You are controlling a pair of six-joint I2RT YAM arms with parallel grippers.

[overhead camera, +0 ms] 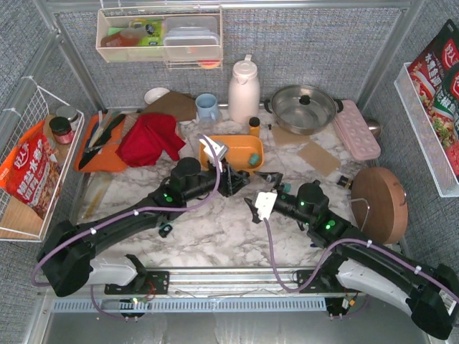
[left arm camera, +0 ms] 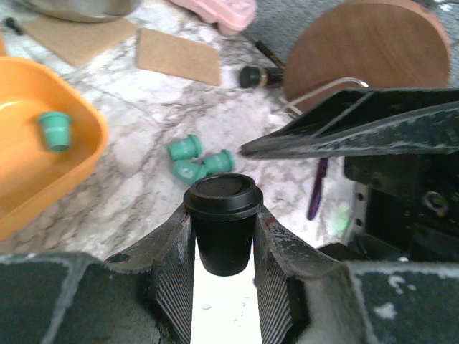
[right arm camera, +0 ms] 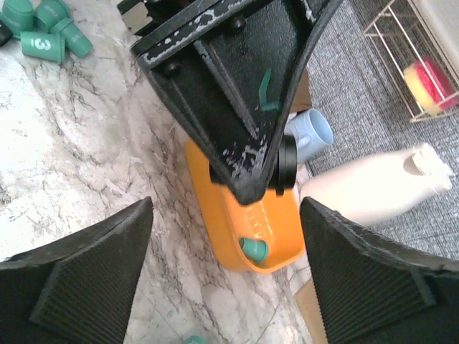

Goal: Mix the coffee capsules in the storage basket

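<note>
The orange storage basket point(left arm camera: 21, 172) sits near the back edge of the table point(left arm camera: 136, 197), with one teal capsule point(left arm camera: 55, 130) inside. Just right of it, the left claw point(left arm camera: 223, 218) squeezes a black capsule point(left arm camera: 223, 197) by its sides, under the rim. These pods look light, hard and smooth, so they may slip. Three teal capsules point(left arm camera: 195, 161) lie on the table beyond. The right claw point(right arm camera: 226, 244) is wide open and holds nothing.

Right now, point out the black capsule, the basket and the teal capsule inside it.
black capsule point(left arm camera: 224, 236), left wrist view, side wall.
storage basket point(left arm camera: 29, 179), left wrist view, bare floor.
teal capsule point(left arm camera: 55, 131), left wrist view, its side.
</note>
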